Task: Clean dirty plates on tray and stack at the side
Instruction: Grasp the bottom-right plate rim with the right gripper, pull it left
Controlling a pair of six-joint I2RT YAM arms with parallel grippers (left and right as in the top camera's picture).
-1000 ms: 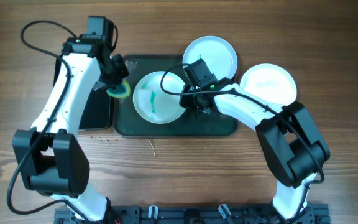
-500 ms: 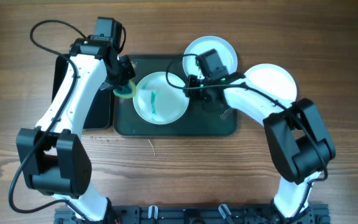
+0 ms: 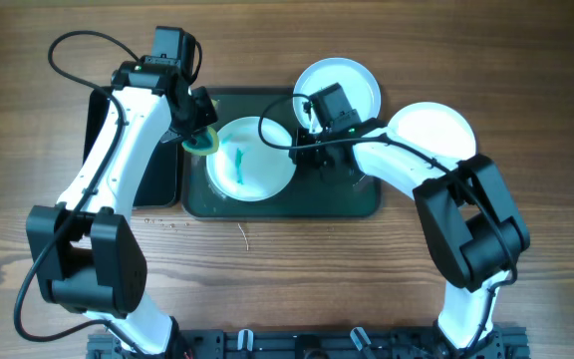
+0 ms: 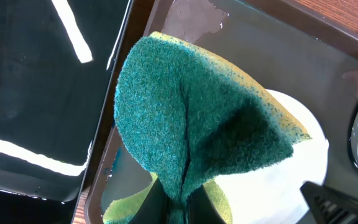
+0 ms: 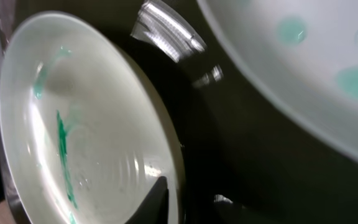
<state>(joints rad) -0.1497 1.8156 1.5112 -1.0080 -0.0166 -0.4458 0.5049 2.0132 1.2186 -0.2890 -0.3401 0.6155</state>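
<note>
A dark tray (image 3: 352,199) lies in the middle of the wooden surface (image 3: 287,259). One white plate (image 3: 252,160) sits in the tray, toward its 9 o'clock side. It has a teal smear (image 3: 239,160) down its middle.

A second plate (image 3: 352,85) is at 1 o'clock from the tray, with its near rim over the tray's far edge. The right wrist view shows teal spots on it. A third plate (image 3: 431,130) rests on the wood at 2 o'clock, just beside the tray.

The left fingers (image 4: 179,208) pinch a green and yellow sponge (image 4: 191,124), folded in two. The sponge hangs at the smeared plate's 10 o'clock rim, over the tray's left edge. A black bin (image 3: 152,179) stands at 9 o'clock, right next to the tray.

The right fingers (image 3: 310,153) are at the smeared plate's 3 o'clock rim. One dark finger tip lies across the rim. I cannot tell if they grip the plate or only touch it.
</note>
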